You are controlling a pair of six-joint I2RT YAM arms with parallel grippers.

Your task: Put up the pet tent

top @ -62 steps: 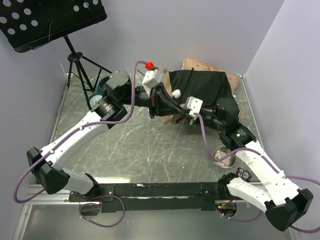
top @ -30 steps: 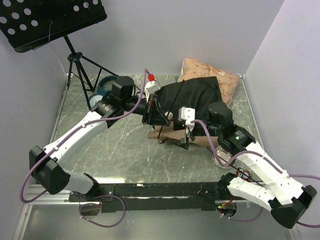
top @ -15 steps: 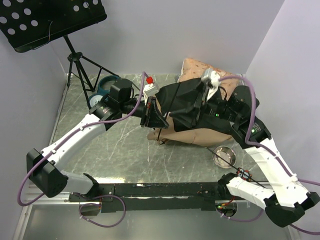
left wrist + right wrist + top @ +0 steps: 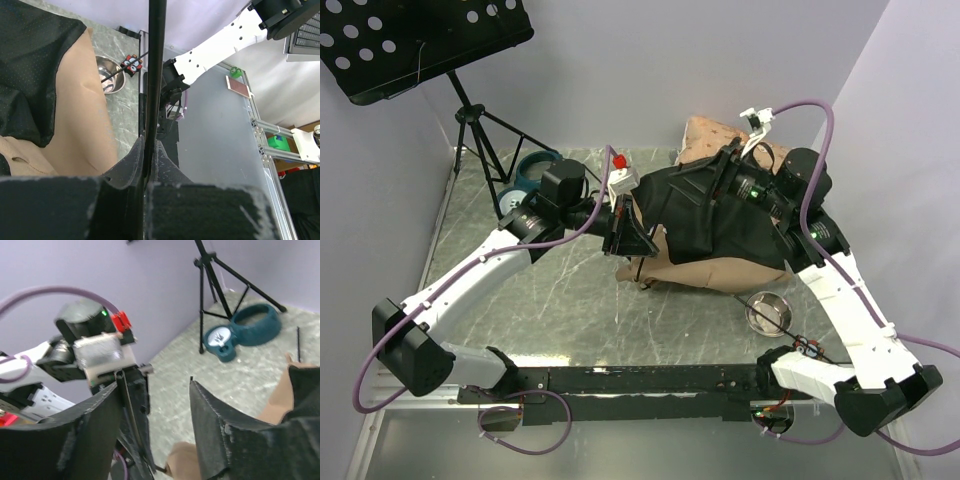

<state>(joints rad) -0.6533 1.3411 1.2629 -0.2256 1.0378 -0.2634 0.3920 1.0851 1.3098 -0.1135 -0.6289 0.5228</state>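
While the pet tent (image 4: 710, 215) lies slumped right of centre on the worktop (image 4: 570, 290), its pole (image 4: 156, 75), running 12-to-6, is clamped in the left gripper (image 4: 626, 237) at the tent's 9 o'clock; the right gripper (image 4: 155, 385), jaws apart, is held at 12 o'clock.

The left arm (image 4: 470, 270) stretched from its base at the near edge of the tabletop, elbow folded low by the near left corner, forearm climbing toward the middle. Its wrist turned to the right, and the left end effector (image 4: 147, 150) was clamped tight on a thin black pole (image 4: 156, 75) that ran straight up between its jaws. The right arm (image 4: 850, 300) bent at the near right corner and rose toward the far right side, wrist held high. The right end effector (image 4: 155, 385) pointed left, facing the other arm's wrist, its fingers (image 4: 95, 430) spread apart with nothing between them.
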